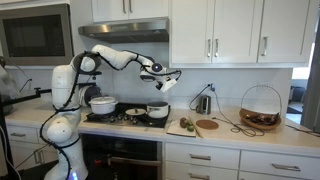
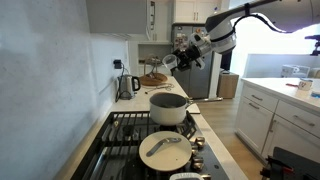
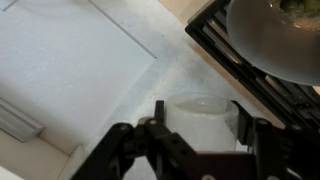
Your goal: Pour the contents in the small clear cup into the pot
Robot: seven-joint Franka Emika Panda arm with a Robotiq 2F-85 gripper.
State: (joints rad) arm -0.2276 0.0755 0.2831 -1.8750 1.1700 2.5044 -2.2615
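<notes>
My gripper (image 3: 200,112) is shut on the small clear cup (image 3: 198,128), a pale see-through cup held between the two dark fingers. In both exterior views the gripper (image 1: 162,80) (image 2: 182,55) holds the cup (image 1: 165,87) (image 2: 170,62) high in the air, tilted, above and to the side of the pot. The pot (image 1: 157,110) (image 2: 168,108) is low, round and creamy white, and stands on the stove. In the wrist view its side (image 3: 275,35) shows at the top right, beyond the cup. I cannot see the cup's contents.
A larger white pot (image 1: 102,104) (image 2: 165,150) stands on the stove (image 3: 245,70). A metal kettle with a cord (image 1: 203,103) (image 2: 127,85), a cutting board (image 1: 186,126) and a brown basket (image 1: 260,108) stand on the counter. Cabinets and a range hood (image 1: 125,30) hang overhead.
</notes>
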